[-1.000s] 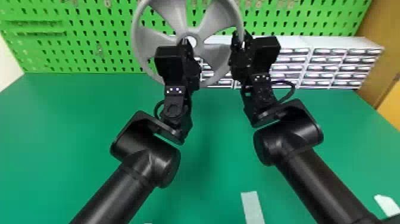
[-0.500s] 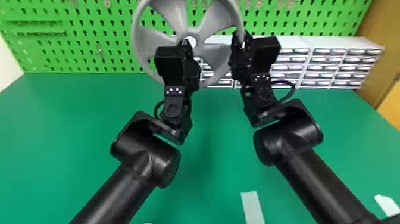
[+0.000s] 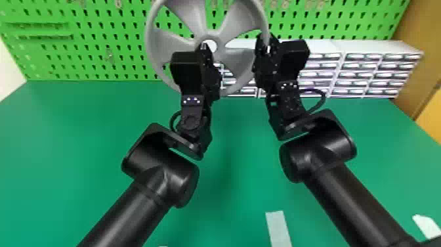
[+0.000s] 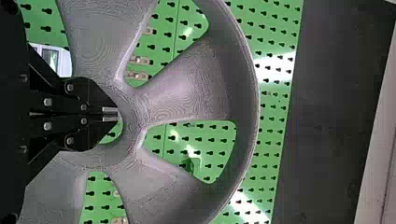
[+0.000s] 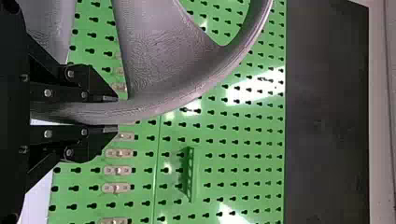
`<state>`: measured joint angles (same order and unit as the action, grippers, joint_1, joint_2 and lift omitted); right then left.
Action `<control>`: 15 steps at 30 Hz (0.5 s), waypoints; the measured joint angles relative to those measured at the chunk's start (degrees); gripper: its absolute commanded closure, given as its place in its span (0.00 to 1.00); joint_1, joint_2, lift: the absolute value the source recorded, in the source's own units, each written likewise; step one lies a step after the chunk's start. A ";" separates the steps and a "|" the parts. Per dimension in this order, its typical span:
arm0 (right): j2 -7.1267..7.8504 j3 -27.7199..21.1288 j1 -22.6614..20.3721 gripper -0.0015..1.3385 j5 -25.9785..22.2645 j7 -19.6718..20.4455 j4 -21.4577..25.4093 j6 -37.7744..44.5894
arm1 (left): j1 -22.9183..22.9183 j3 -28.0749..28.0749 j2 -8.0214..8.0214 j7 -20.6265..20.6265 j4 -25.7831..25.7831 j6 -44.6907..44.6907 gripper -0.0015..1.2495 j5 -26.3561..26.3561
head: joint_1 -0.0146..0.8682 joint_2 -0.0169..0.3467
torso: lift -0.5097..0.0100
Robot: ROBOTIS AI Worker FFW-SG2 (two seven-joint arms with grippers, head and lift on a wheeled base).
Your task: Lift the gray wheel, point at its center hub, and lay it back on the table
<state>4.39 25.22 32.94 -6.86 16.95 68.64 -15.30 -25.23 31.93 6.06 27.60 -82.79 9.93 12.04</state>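
Right end effector (image 3: 267,46) has its two black fingers on either side of the rim of the gray wheel (image 3: 188,16), gripping it. The left end effector (image 3: 203,46) is closed, its fingertips together at the open center hub (image 3: 199,42). Spoked and round, the wheel is held upright in the air, off the green desk (image 3: 82,147). Behind it stands a bright green pegboard (image 3: 64,57), and white drawer units (image 3: 367,48) line the back, right of center. A pale strip (image 3: 279,230) lies on the desk between the two black arms.
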 measured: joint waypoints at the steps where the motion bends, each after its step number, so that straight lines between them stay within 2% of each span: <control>1: 0.00 -0.02 0.00 0.87 0.00 0.00 0.00 0.00 | 0.00 0.00 0.00 0.00 0.00 0.04 0.91 0.00 | 0.80 0.18 | 0.80; 7: -0.03 -0.62 0.00 0.87 0.05 0.06 -0.01 0.08 | 0.39 0.49 0.00 0.00 -0.20 0.45 0.91 0.05 | 0.80 0.18 | 0.80; 15: 0.06 -1.37 0.01 0.87 0.36 0.18 -0.05 0.89 | 2.57 0.84 0.03 0.37 -3.92 0.56 0.91 -1.56 | 0.80 0.18 | 0.80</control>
<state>4.46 23.85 32.95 -6.49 17.13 68.58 -14.40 -22.66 32.77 6.09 27.96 -86.71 10.49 10.48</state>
